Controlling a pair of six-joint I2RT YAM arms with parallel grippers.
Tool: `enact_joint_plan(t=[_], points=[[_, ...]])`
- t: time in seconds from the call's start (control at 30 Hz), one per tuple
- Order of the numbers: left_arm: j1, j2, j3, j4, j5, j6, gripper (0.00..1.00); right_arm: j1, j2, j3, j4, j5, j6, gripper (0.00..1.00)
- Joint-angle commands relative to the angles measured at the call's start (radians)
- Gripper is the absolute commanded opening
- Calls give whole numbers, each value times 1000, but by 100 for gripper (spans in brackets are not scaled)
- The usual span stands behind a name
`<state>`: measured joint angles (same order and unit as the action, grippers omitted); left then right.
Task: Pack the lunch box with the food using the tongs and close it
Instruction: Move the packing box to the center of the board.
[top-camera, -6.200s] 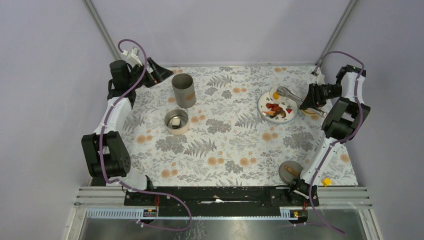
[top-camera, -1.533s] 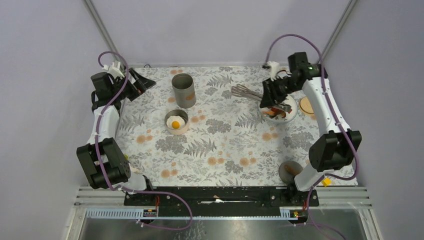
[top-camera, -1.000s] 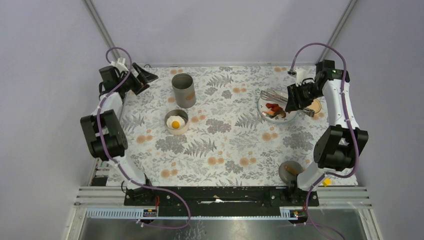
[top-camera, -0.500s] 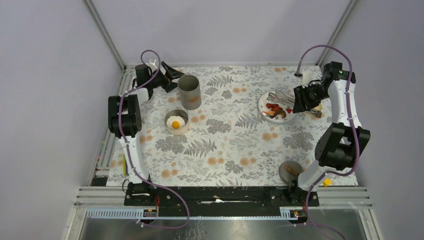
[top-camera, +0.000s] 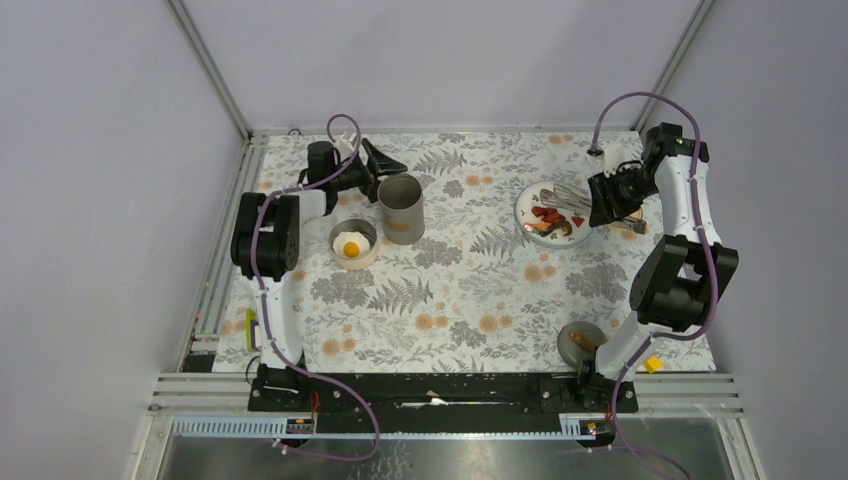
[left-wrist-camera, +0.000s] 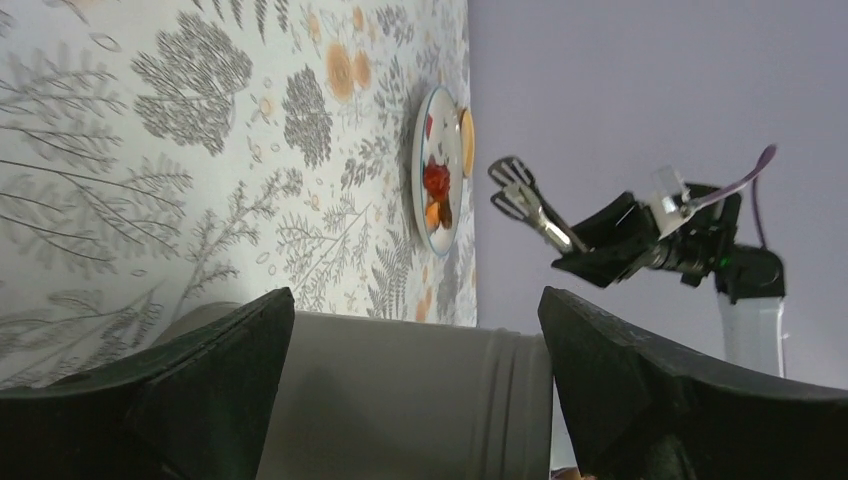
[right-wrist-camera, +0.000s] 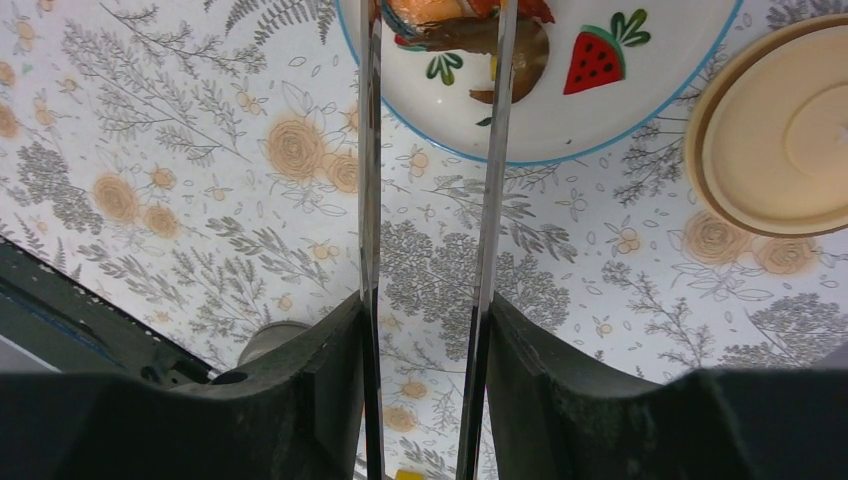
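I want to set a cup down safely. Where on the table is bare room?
Bare cloth runs down the middle, between the tall tin and the plate, and along the near side from the egg bowl to the grey disc. Around the tin and the plate it is crowded.

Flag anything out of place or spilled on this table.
Nothing is spilled or tipped. One oddity: a small yellow piece lies alone at the near right edge, far from the plate holding the food.
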<state>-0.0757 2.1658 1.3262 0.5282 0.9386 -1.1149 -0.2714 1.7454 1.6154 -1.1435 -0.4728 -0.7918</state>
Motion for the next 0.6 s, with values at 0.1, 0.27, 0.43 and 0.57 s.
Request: enact_joint_plan(t=[0.1,0.27,0.43,0.57], points=[[-9,-146,110,-388,-20,376,99,-3,32,109,-17,70,-88,50],[66,-218,161,-526,-17,521,99,3,54,147,-44,104,-214,50],[137,-280,190,-664,-3,592,99,13,111,207,-111,125,-357,50],[140,-348,147,-717,-35,644,99,23,130,195,-99,166,-430,50]])
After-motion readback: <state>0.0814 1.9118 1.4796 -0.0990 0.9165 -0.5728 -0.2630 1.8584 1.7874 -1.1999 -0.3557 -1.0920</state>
